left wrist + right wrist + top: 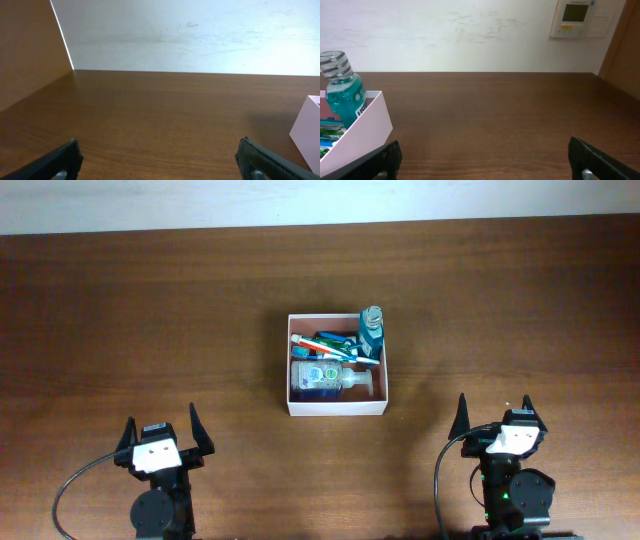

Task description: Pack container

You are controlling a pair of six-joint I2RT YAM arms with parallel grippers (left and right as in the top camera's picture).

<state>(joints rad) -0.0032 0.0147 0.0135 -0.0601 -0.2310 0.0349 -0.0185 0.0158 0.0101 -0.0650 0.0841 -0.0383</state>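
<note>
The container (pixel 337 408), a square shallow box with thin white walls, sits at the table's middle. Inside lie a clear pump bottle (pixel 325 378), a toothbrush (pixel 322 346), a blue-green tube and an upright teal mouthwash bottle (pixel 371 335). My left gripper (pixel 162 432) is open and empty near the front left edge; only the box's corner (pixel 309 125) shows in its wrist view. My right gripper (pixel 497 416) is open and empty at the front right. Its wrist view shows the box wall (pixel 362 132) and the mouthwash bottle (pixel 342 90) at far left.
The brown wooden table (pixel 150 310) spreads around the box. A white wall (pixel 445 35) stands behind the table, with a wall controller (pixel 580 17) at upper right. A brown panel (pixel 27 50) stands at the left.
</note>
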